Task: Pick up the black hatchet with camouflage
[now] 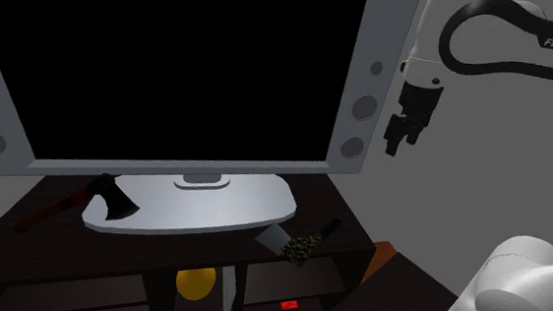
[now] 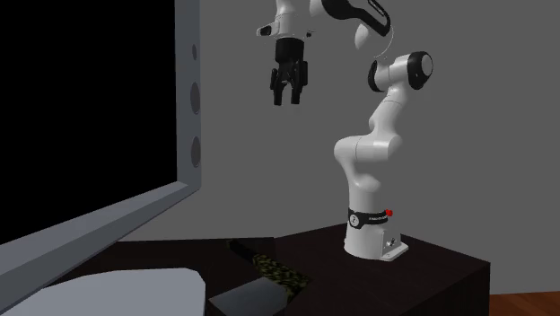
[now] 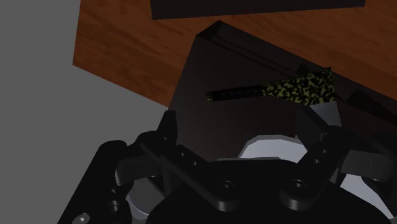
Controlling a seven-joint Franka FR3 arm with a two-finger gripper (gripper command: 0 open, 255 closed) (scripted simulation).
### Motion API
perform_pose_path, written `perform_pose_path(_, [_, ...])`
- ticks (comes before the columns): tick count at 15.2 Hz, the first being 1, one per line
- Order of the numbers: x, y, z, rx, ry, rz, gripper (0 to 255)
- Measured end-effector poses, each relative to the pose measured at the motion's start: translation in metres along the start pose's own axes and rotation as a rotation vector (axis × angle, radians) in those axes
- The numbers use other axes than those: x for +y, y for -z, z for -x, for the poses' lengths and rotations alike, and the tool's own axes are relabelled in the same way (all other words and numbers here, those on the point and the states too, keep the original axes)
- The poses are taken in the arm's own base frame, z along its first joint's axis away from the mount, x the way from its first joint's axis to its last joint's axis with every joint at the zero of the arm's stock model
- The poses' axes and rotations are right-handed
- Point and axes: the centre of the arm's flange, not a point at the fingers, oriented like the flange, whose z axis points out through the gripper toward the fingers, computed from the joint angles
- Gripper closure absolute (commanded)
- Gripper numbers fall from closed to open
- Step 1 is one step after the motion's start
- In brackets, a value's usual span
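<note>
Hatchet lies slantwise — handle toward shoulder view's right.

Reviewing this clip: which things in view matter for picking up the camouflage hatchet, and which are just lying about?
Belongs to the job:
- camouflage hatchet, at the edge of the cabinet
- the hand, open and raised well clear of it

Just lying about:
- monitor
- red-handled hatchet beside the monitor's base
- yellow object and small red item, lower in the cabinet
</note>
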Motion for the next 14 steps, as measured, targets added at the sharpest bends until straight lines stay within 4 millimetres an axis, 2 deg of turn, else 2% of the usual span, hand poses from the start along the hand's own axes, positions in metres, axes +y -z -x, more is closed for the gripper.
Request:
perform_pose_path(1, [0.0, 0.0, 0.0, 0.0, 0.0, 0.0, 0])
perform_pose_path(3, [-0.008, -0.014, -0.004, -0.003, -0.043, -0.002, 0])
perform_pose_path(5, [-0.016, -0.034, -0.003, -0.007, -0.111, -0.006, 0])
perform_pose_path(14, [-0.064, -0.14, -0.033, -0.027, -0.448, -0.024, 0])
